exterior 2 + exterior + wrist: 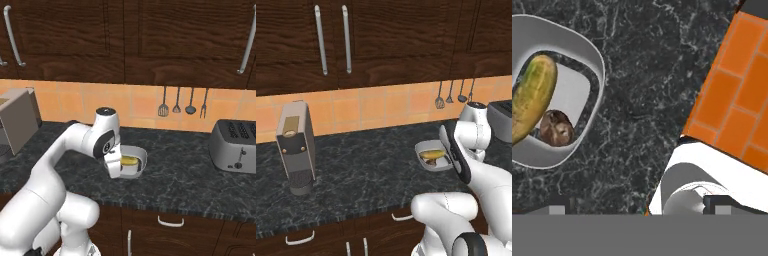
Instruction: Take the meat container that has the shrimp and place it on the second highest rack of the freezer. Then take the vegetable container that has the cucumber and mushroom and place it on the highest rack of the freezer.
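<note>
The vegetable container point(421, 148) point(140, 153) point(595, 56), a grey rounded-square bowl, stands on the dark counter near the tiled wall. In it lie the yellow-green cucumber point(532, 97) point(431, 154) point(129, 160) and, beside it, the small brown mushroom point(556, 128). My gripper point(637, 210) point(114, 171) hangs over the counter just beside the bowl, on its left side in the right base view. It is open wide, with nothing between its fingertips point(558, 210). The meat container, the shrimp and the freezer are out of view.
A coffee machine point(296, 147) stands at the counter's left. A silver toaster point(235, 145) sits at the right. Several utensils point(182, 105) hang on the orange tiles. Dark wooden cabinets point(381, 35) hang above. Bare counter point(366, 170) lies between bowl and coffee machine.
</note>
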